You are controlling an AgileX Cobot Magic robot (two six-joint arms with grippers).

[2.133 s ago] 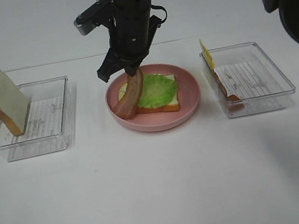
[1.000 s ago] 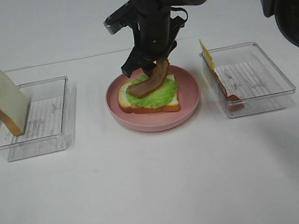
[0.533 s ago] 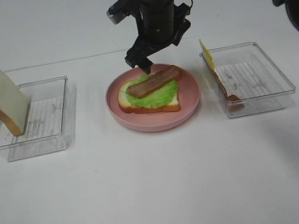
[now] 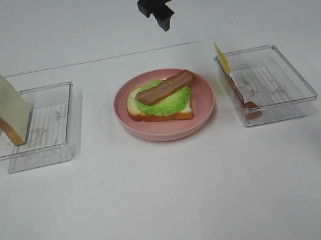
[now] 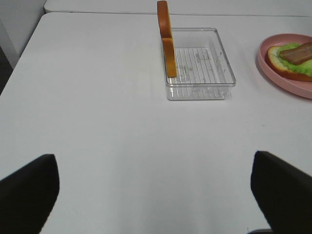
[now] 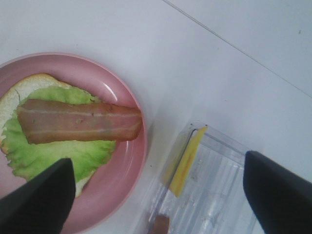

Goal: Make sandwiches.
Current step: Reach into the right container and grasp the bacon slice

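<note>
The right gripper hangs clear of the pink plate, its jaws spread wide and empty. On the plate lies a bread slice topped with lettuce and one bacon strip. The left gripper is also spread wide and empty, short of the tray that holds a second bread slice.

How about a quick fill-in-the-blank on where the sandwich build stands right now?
On the pink plate, the bacon strip lies on top of the green ____.
The spare bread slice stands tilted in the clear tray on the exterior view's ____ side.
The yellow cheese slice stands on edge in the other tray, on the ____ side.
The right gripper holds nothing; its jaws are ____.
Missing words: lettuce; left; right; open.
</note>
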